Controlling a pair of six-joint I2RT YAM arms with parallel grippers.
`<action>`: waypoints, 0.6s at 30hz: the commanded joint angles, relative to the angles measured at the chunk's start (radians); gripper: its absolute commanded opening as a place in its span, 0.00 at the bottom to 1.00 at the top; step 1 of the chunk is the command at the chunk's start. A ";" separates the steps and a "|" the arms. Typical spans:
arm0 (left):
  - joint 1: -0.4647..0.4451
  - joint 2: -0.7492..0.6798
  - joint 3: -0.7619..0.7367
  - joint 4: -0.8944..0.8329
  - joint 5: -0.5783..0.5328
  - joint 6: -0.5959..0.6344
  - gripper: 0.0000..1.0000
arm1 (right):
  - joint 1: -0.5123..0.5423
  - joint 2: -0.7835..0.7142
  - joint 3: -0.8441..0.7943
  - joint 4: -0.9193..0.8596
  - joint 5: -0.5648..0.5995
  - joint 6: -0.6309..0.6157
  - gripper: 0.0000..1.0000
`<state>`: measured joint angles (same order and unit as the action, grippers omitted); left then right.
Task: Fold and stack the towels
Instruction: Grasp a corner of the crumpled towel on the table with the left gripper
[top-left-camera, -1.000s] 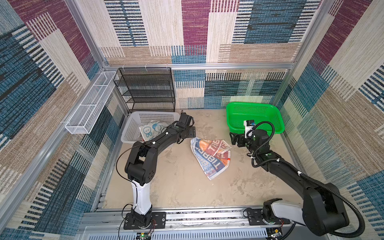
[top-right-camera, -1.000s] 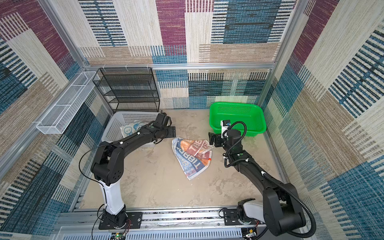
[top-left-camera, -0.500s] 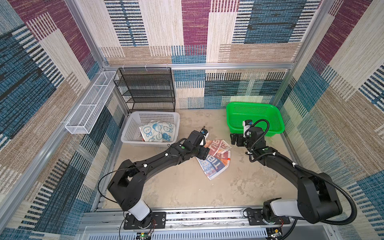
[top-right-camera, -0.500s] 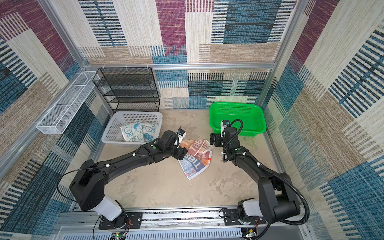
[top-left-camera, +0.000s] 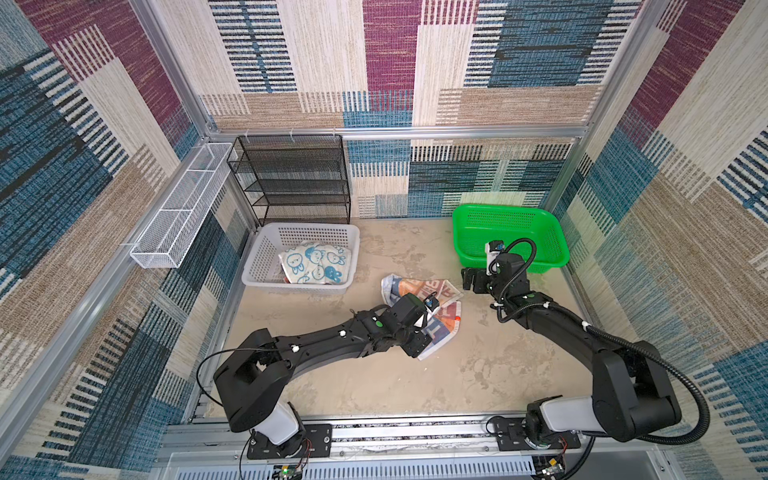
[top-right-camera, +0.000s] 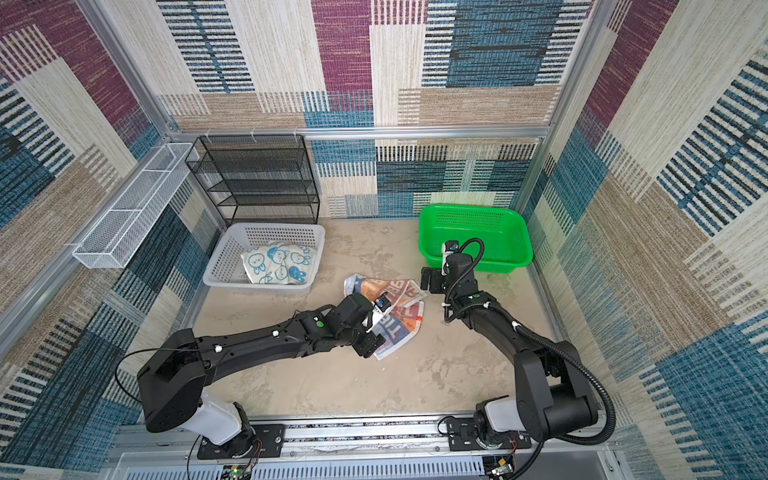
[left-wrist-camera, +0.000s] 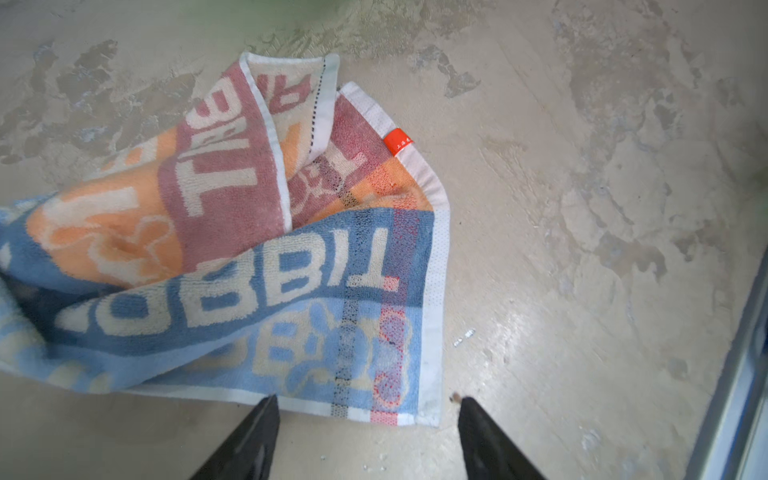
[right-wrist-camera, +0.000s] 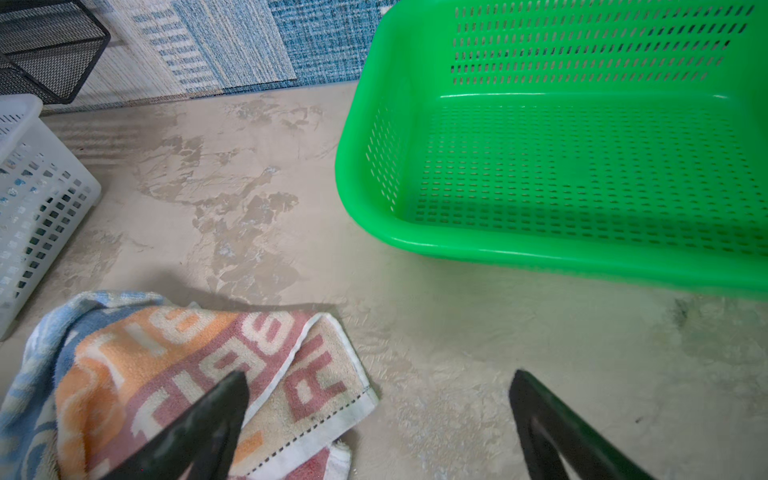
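An orange, blue and pinkish-red striped towel (top-left-camera: 442, 328) (top-right-camera: 395, 291) with white letters lies crumpled on the table's middle. My left gripper (top-left-camera: 420, 347) (top-right-camera: 370, 347) is low at its near corner. In the left wrist view the left gripper (left-wrist-camera: 368, 401) is open, and the towel (left-wrist-camera: 249, 249) ends just beyond the tips. My right gripper (top-left-camera: 471, 282) (top-right-camera: 430, 282) hovers by the far right corner. It (right-wrist-camera: 380, 378) is wide open, one finger over the towel (right-wrist-camera: 166, 365). A white towel with blue rabbit faces (top-left-camera: 316, 264) (top-right-camera: 278, 264) lies in the white basket (top-left-camera: 262, 266).
A green basket (top-left-camera: 552, 237) (right-wrist-camera: 582, 257) stands at the back right with nothing in it. A black mesh shelf (top-left-camera: 291, 178) is against the back wall and a white wire tray (top-left-camera: 178, 208) hangs on the left wall. A metal rail (top-left-camera: 374, 432) runs along the front.
My left arm swung from the white basket across to the striped towel's near corner, its jaws narrowing a little. My right gripper sank a little.
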<state>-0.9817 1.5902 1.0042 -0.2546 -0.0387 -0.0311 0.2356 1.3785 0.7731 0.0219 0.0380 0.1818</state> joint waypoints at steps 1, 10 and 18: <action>-0.023 0.042 0.013 -0.032 0.004 -0.018 0.71 | 0.000 -0.005 0.005 -0.001 0.013 0.001 1.00; -0.069 0.164 0.049 -0.091 -0.056 -0.012 0.67 | 0.000 -0.001 0.009 -0.015 0.013 0.004 1.00; -0.071 0.227 0.068 -0.121 -0.064 0.003 0.52 | 0.000 0.017 0.022 -0.022 0.015 0.004 1.00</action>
<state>-1.0504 1.8000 1.0626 -0.3389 -0.0982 -0.0322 0.2352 1.3891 0.7834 -0.0036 0.0380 0.1818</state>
